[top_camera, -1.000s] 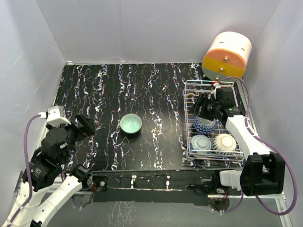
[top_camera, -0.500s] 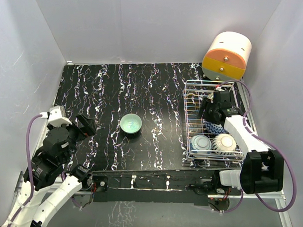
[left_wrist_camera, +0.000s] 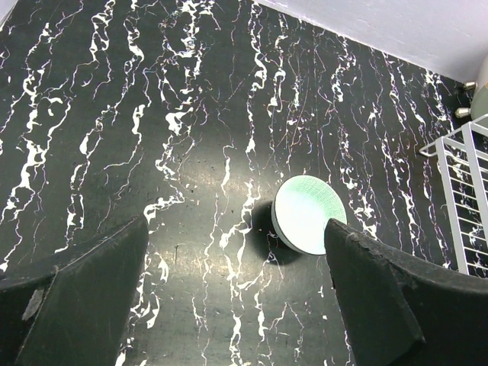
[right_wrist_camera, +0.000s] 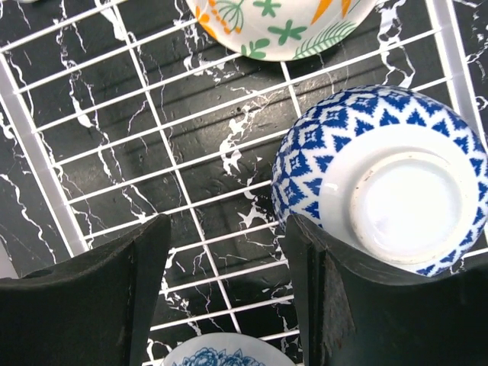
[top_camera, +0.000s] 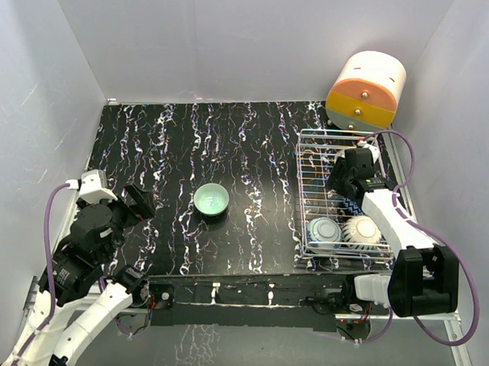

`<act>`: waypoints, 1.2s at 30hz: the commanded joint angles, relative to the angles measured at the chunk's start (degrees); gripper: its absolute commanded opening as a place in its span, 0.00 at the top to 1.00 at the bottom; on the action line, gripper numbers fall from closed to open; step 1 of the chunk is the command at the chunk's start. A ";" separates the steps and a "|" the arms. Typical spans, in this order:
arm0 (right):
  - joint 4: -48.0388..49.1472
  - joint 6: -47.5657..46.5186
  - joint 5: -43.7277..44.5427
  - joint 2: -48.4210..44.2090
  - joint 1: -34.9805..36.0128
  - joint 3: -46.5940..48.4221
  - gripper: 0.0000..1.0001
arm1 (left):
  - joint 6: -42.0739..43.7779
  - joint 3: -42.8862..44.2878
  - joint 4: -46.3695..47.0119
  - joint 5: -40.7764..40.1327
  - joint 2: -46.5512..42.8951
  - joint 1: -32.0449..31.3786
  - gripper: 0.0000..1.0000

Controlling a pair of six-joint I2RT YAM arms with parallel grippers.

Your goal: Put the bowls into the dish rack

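Observation:
The mint green bowl (top_camera: 211, 199) stands upright on the black marbled table, also in the left wrist view (left_wrist_camera: 309, 213). My left gripper (top_camera: 139, 202) is open and empty, hanging above the table near it (left_wrist_camera: 236, 297). The silver dish rack (top_camera: 335, 132) holds four bowls: a blue-and-white diamond bowl (right_wrist_camera: 396, 183) upside down, a cream bowl with orange flowers (right_wrist_camera: 282, 23), a blue floral bowl (right_wrist_camera: 221, 352) and a cream ribbed bowl. My right gripper (right_wrist_camera: 229, 290) is open and empty over the rack floor (right_wrist_camera: 44, 164), its right finger beside the diamond bowl. No red-orange bowl is in view.
A cream-and-orange rounded drawer box (top_camera: 365, 91) stands behind the rack at the far right. Grey walls close the table on three sides. The rack's corner (left_wrist_camera: 465, 152) shows at the right edge of the left wrist view.
My right gripper has let go of the blue diamond bowl, which now rests in the rack, and has shifted slightly to the right. The left arm has barely moved.

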 commanded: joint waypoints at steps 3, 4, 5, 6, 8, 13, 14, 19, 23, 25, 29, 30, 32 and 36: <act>3.25 1.85 8.72 -3.03 -0.15 -0.15 0.33 | 0.83 -0.08 -0.66 -0.91 -0.74 -0.19 0.03; 3.29 1.94 8.97 -3.40 -0.22 -0.27 0.32 | 0.84 -0.15 -0.55 -0.85 -0.65 -0.17 0.03; 3.54 1.93 8.58 -3.81 -0.20 -0.37 0.32 | 0.91 -0.23 -0.37 -0.83 -0.58 -0.19 0.03; 3.75 1.84 7.37 -4.07 -0.15 -0.41 0.32 | 1.00 -0.25 -0.21 -0.68 -0.40 -0.11 0.03; 4.07 1.31 2.59 -5.17 -0.09 -0.12 0.32 | 1.09 -0.09 -0.02 -0.58 0.02 -0.17 0.03; 6.16 -0.08 -7.80 -10.44 2.76 2.32 0.29 | 0.62 -0.01 0.74 -0.20 1.41 -0.14 0.03; 5.67 -0.29 -8.62 -10.59 4.32 3.58 0.27 | 0.44 -0.04 0.95 -0.01 1.62 -0.18 0.03; 5.61 0.27 -8.53 -9.83 17.00 8.60 0.26 | -0.45 0.39 1.18 -0.19 3.00 -0.16 0.03; 9.31 -0.59 -5.15 -5.79 31.83 11.38 0.26 | -0.54 2.35 0.37 -1.24 3.43 -0.19 0.03; 12.16 -2.08 -5.74 -2.57 36.24 12.69 0.26 | -0.09 4.47 -0.50 -2.57 3.29 -0.18 0.03; 17.88 -5.71 -9.90 5.63 41.73 16.70 0.26 | 1.09 8.61 -2.70 -6.27 2.01 -0.16 0.03; 18.94 -7.07 -10.68 8.41 43.00 18.11 0.26 | 1.34 9.40 -3.31 -6.93 1.26 -0.13 0.03; 20.44 -9.71 -13.50 12.96 44.95 21.10 0.26 | 1.52 10.73 -4.37 -8.08 0.18 -0.11 0.03; 21.37 -14.34 -19.80 21.30 47.69 26.87 0.28 | 0.91 11.90 -6.96 -9.47 -1.67 -0.14 0.03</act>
